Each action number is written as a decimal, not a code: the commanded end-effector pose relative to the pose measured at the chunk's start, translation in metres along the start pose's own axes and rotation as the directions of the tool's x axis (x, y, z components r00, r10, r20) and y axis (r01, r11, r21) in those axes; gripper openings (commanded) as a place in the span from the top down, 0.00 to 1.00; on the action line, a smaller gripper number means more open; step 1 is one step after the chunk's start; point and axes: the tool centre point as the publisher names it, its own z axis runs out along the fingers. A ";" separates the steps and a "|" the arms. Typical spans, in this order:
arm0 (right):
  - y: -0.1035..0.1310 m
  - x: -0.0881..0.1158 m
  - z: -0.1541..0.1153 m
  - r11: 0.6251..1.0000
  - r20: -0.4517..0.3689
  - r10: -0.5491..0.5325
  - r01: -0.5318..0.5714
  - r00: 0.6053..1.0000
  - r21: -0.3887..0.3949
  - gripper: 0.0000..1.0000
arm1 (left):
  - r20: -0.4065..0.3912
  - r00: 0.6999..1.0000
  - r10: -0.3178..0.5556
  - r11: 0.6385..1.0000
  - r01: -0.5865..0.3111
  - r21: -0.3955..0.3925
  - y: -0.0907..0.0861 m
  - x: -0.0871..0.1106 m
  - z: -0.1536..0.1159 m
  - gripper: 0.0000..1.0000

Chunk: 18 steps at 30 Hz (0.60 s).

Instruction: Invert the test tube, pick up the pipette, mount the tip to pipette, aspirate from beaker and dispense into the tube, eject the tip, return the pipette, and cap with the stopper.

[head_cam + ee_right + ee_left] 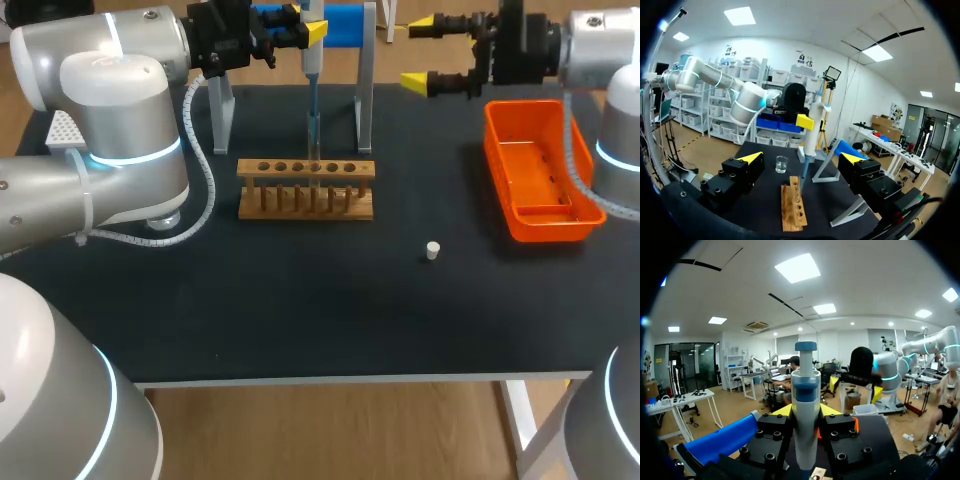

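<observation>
My left gripper (300,30) is shut on the pipette (312,70), which hangs upright over the wooden tube rack (305,200). The pipette's tip (313,140) reaches down into a clear test tube (313,165) standing in a middle hole of the rack. In the left wrist view the pipette (805,405) stands clamped between the fingers of the left gripper (805,412). My right gripper (420,55) hangs open and empty at the back right, above the table; the right wrist view shows the right gripper (801,159) facing the rack (792,210), the pipette (809,145) and a glass beaker (781,164). A white stopper (432,250) lies on the mat.
An orange tray (520,215) sits at the right. The pipette stand, grey legs under a blue bar (345,25), is behind the rack. A white perforated tip box (62,130) shows at the far left behind my left arm.
</observation>
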 end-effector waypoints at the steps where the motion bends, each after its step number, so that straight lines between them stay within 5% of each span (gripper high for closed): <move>1: 0.018 0.003 -0.005 1.000 -0.001 -0.006 0.006 1.000 -0.008 0.00 | 0.005 1.000 0.001 1.000 -0.002 0.005 0.001 0.000 0.002 1.00; 6: 0.038 -0.001 -0.003 0.999 -0.004 0.001 -0.001 1.000 -0.032 0.03 | 0.005 1.000 0.001 1.000 -0.002 0.005 0.001 0.000 0.002 1.00; 10: 0.049 -0.008 0.002 1.000 -0.010 0.009 -0.010 1.000 -0.029 0.52 | 0.005 1.000 0.001 1.000 -0.002 0.005 0.001 0.000 0.002 1.00; 18: 0.070 -0.018 0.014 0.998 -0.029 0.038 -0.039 0.999 -0.049 0.82 | 0.005 1.000 0.001 1.000 -0.002 0.005 0.001 0.000 0.002 1.00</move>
